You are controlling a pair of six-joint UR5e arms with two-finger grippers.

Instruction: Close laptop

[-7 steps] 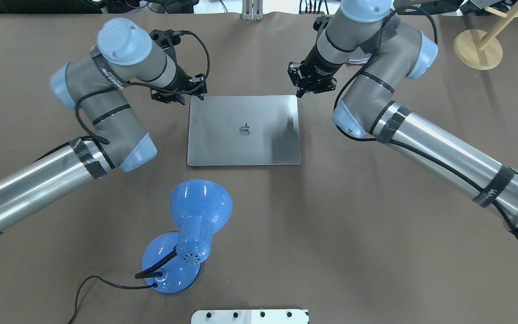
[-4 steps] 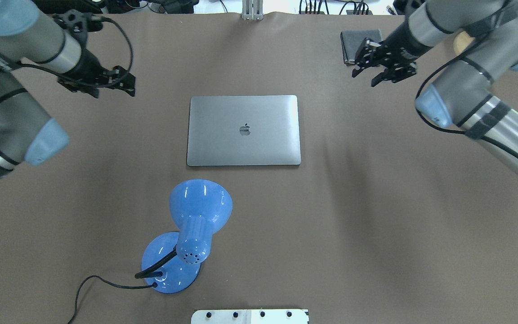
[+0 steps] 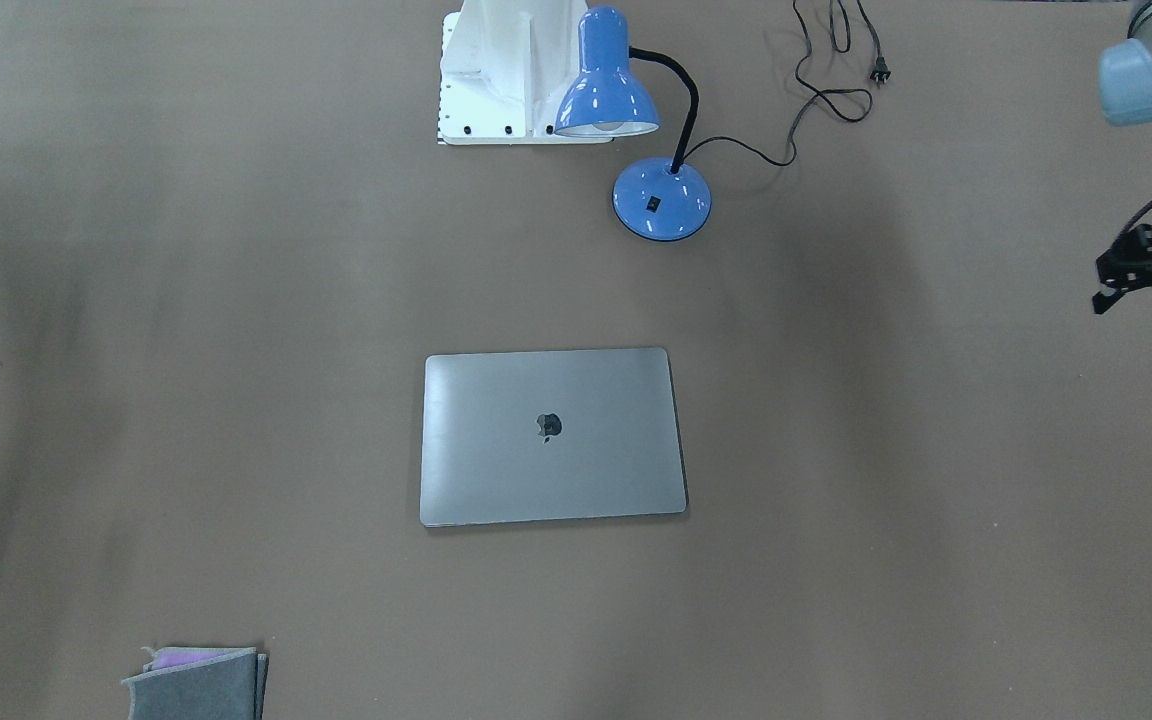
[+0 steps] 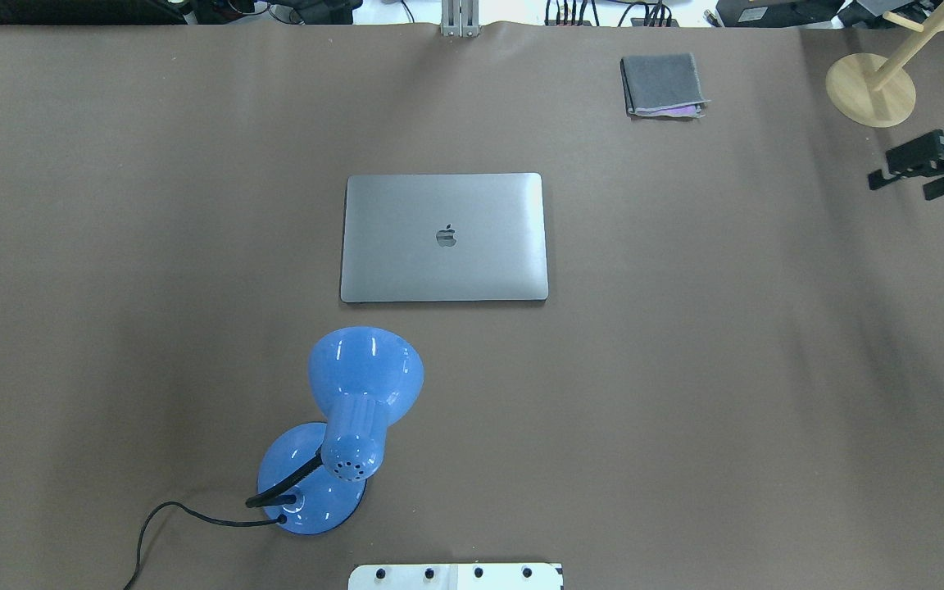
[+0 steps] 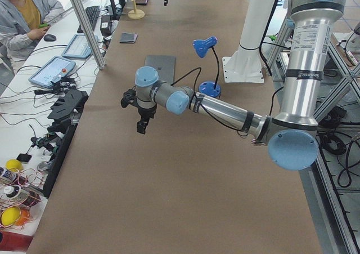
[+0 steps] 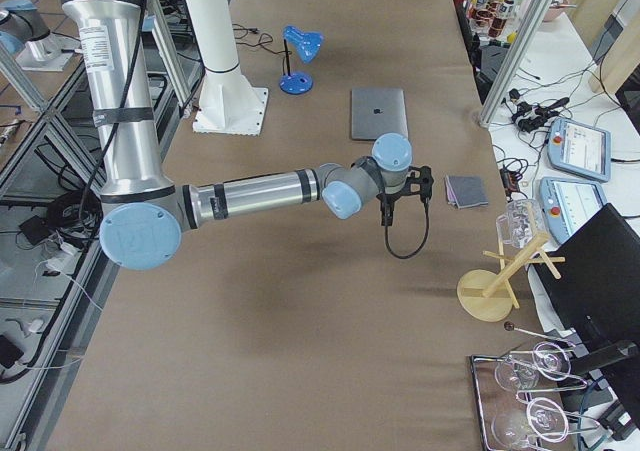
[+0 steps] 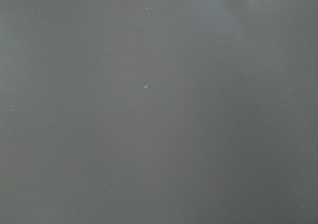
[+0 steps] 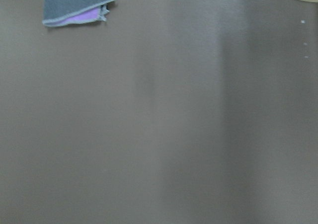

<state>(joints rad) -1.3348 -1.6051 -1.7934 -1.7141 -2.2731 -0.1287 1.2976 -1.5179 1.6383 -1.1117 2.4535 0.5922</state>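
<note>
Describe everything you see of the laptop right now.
The laptop is a thin space-grey metal slab with rounded corners, lid fully shut, a dark apple logo at its centre. It lies flat, square to the brown table, mid-table beyond the blue lamp. Only the table touches it.

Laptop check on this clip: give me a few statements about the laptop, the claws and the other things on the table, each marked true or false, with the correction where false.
1. The laptop lies shut on the table, logo up. True.
2. The left claw presses on the lid. False: it hangs open out at the table's side, well clear of the laptop.
3. The blue lamp stands apart from the laptop, on the robot's side of it. True.
4. The grey pouch lies on the laptop. False: it lies on the table, toward the far edge on the robot's right.
5. The right claw grips the pouch. False: it is open, empty and apart from the pouch.
</note>
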